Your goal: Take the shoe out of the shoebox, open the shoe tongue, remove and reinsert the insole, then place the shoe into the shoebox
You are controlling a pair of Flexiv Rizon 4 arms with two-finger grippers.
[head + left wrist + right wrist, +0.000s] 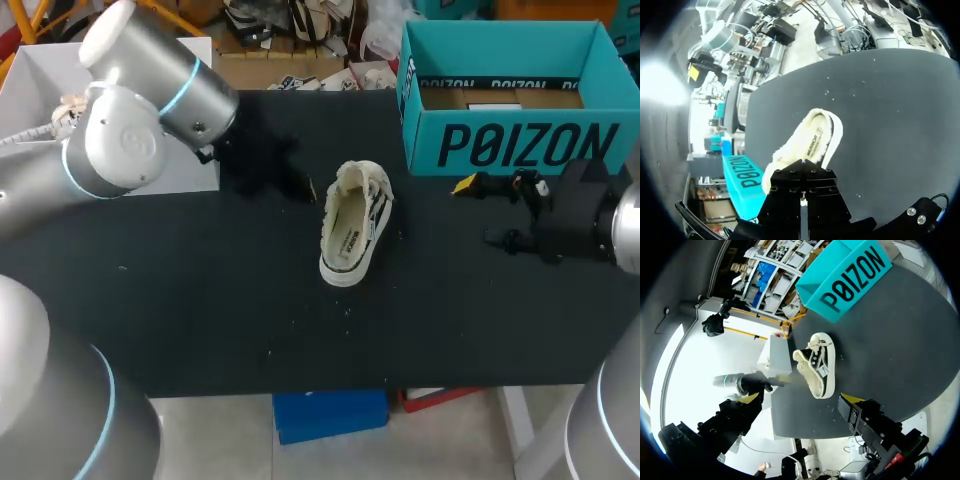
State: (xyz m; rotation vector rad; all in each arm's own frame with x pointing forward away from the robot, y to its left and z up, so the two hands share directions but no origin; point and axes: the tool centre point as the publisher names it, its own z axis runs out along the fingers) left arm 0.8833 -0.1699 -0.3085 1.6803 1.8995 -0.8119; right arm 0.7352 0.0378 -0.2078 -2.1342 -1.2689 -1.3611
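A cream sneaker (355, 222) with black markings and a fleecy lining lies mid-table, its opening turned up and toward my left arm. The teal shoebox (515, 95) stands open at the back right. My left gripper (306, 187) is shut on nothing, just left of the shoe's toe end. In the left wrist view its gripper (801, 200) points at the shoe (810, 145), with the shoebox (747, 180) off to one side. My right gripper (478, 212) stands open to the right of the shoe, in front of the box. In the right wrist view its gripper (801, 399) frames the shoe (817, 367) ahead, with the shoebox (850, 277) beyond.
A white box (190, 170) sits at the back left, partly behind my left arm. Black tabletop (250, 320) lies bare in front of the shoe, down to the near edge.
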